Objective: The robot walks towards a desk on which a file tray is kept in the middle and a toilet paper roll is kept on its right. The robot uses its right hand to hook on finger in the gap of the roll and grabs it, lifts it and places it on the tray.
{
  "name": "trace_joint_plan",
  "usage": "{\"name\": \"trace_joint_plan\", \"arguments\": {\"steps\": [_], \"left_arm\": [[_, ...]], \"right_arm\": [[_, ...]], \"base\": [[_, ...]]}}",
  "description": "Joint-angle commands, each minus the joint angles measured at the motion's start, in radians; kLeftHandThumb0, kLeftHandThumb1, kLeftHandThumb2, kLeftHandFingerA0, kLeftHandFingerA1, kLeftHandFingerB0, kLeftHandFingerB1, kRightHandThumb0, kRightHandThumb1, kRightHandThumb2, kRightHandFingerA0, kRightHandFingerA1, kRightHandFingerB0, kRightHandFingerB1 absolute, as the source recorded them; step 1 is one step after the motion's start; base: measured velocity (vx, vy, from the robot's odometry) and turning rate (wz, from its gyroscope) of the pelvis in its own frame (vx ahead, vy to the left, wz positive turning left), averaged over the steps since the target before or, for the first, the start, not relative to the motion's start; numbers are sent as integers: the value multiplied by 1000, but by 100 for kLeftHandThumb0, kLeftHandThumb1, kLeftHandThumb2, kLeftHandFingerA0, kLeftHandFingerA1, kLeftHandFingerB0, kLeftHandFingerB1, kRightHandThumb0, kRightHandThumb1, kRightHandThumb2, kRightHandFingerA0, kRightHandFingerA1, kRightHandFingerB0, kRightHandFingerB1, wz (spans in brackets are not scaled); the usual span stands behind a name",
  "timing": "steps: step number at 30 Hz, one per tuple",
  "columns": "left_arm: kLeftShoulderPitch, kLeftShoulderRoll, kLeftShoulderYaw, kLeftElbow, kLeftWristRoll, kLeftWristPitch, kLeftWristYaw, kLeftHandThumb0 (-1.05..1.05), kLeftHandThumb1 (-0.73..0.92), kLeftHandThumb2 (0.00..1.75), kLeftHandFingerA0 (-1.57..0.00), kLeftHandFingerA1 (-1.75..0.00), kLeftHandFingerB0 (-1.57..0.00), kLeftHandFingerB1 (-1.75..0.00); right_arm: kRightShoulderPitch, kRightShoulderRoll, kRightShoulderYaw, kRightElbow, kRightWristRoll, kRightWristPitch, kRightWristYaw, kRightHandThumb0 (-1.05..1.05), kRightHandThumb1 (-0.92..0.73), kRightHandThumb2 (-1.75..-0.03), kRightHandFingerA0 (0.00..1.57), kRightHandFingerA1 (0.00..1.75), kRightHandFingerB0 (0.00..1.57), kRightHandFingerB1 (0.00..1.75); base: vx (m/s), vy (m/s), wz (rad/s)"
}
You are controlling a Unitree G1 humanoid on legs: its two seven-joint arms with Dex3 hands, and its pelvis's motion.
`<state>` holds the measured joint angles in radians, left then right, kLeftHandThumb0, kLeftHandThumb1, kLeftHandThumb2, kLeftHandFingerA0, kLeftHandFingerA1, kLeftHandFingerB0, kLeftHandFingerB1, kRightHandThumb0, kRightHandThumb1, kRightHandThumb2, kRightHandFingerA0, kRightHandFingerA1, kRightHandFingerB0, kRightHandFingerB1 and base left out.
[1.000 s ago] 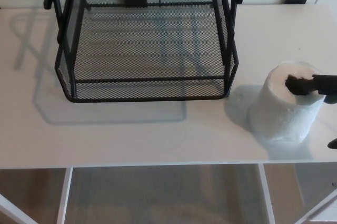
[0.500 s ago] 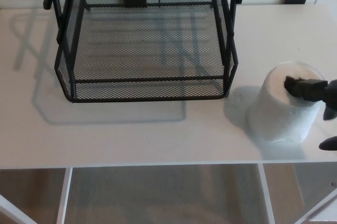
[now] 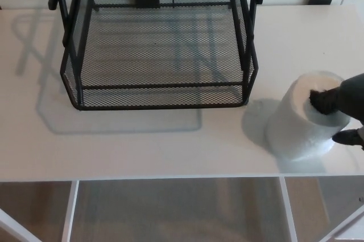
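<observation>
Right hand (image 3: 344,104), now deeper in frame than a second ago: one finger is hooked into the toilet paper roll (image 3: 304,119), tilted beside the file tray (image 3: 159,91); lifting appears imminent.

no text, label, brand or number can be read on anything here.

light: bright, even, soft | shadows: mesh tray (image 3: 159,91) casts a faint grid shadow on the white desk (image 3: 142,145), well left of the right hand (image 3: 348,102); roll (image 3: 304,119) shades its left | focus: slightly soft, low resolution
</observation>
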<state>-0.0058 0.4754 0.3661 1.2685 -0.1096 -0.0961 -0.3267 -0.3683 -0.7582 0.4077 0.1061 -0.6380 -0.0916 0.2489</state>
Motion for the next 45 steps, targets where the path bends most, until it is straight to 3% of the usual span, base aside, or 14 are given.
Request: {"name": "trace_joint_plan", "arguments": {"steps": [1, 6, 7, 8, 10, 11, 12, 13, 24, 28, 29, 39, 40, 45], "left_arm": [[3, 14, -18, 1, 14, -20, 40, -56, 83, 64, -41, -56, -29, -42], [6, 11, -11, -9, 4, -17, 26, -59, 81, 65, -41, -57, -30, -43], [8, 12, -13, -14, 5, -17, 18, -54, 65, 104, -40, -66, -20, -52], [11, 12, -9, -20, 0, -14, 18, -57, 82, 65, -41, -58, -29, -44], [16, 15, -13, -24, 4, -18, 21, -58, 82, 65, -42, -58, -30, -44], [22, 20, -20, -24, 12, -27, 17, -55, 66, 105, -39, -65, -19, -52], [24, 21, -25, -23, 17, -35, 12, -55, 66, 105, -39, -65, -19, -52], [16, 15, -3, -24, -7, -5, 30, -59, 79, 65, -45, -60, -32, -45], [17, 16, -19, 1, 10, -20, 56, -61, 81, 66, -43, -57, -30, -43], [30, 20, -33, -5, 20, -47, 47, -62, 86, 65, -42, -55, -31, -43], [35, 21, -32, -10, 15, -51, 36, -56, 66, 105, -40, -64, -20, -52], [28, 23, -26, -6, 8, -43, 34, -58, 67, 105, -39, -64, -20, -52], [29, 21, -24, -6, 7, -45, 42, -60, 85, 65, -45, -57, -33, -44], [25, 17, -23, -8, 3, -32, 40, -63, 82, 65, -41, -58, -31, -44]], "right_arm": [[42, 83, 54, 146, -197, -80, -387, -26, -53, -56, 94, 153, 98, 60], [80, 116, 35, 152, -168, -65, -414, -22, -58, -60, 94, 140, 96, 60], [83, 111, 27, 153, -157, -81, -419, -17, -59, -68, 98, 133, 96, 66], [86, 103, 14, 141, -141, -87, -403, -16, -60, -69, 96, 138, 95, 67], [86, 81, -17, 107, -113, -85, -362, -19, -62, -64, 95, 131, 95, 63], [79, 65, -43, 94, -91, -92, -345, -20, -61, -62, 94, 135, 95, 64], [77, 56, -55, 93, -90, -103, -349, -20, -61, -62, 94, 135, 95, 64], [78, 42, -83, 72, -69, -96, -311, -22, -63, -61, 93, 135, 94, 61], [-62, -45, -308, -4, 106, -74, -73, -20, -68, -63, 84, 156, 91, 61], [-156, -46, -353, 1, 139, -74, -41, -20, -69, -64, 83, 144, 91, 60], [-231, -42, -364, 5, 162, -65, -14, -21, -70, -64, 82, 143, 89, 62], [-611, 112, -341, 95, 248, -34, 44, -21, -67, -70, 87, 159, 89, 64], [-661, 146, -318, 112, 245, -45, 51, -18, -68, -69, 84, 159, 93, 67], [-751, 234, -240, 97, 217, 18, 125, -24, -68, -68, 96, 139, 93, 67]], "base": [[0, 0, 0], [0, 0, 0], [0, 0, 0], [0, 0, 0], [0, 0, 0], [0, 0, 0], [0, 0, 0], [0, 0, 0], [0, 0, 0], [0, 0, 0], [0, 0, 0], [0, 0, 0], [0, 0, 0], [0, 0, 0]]}}
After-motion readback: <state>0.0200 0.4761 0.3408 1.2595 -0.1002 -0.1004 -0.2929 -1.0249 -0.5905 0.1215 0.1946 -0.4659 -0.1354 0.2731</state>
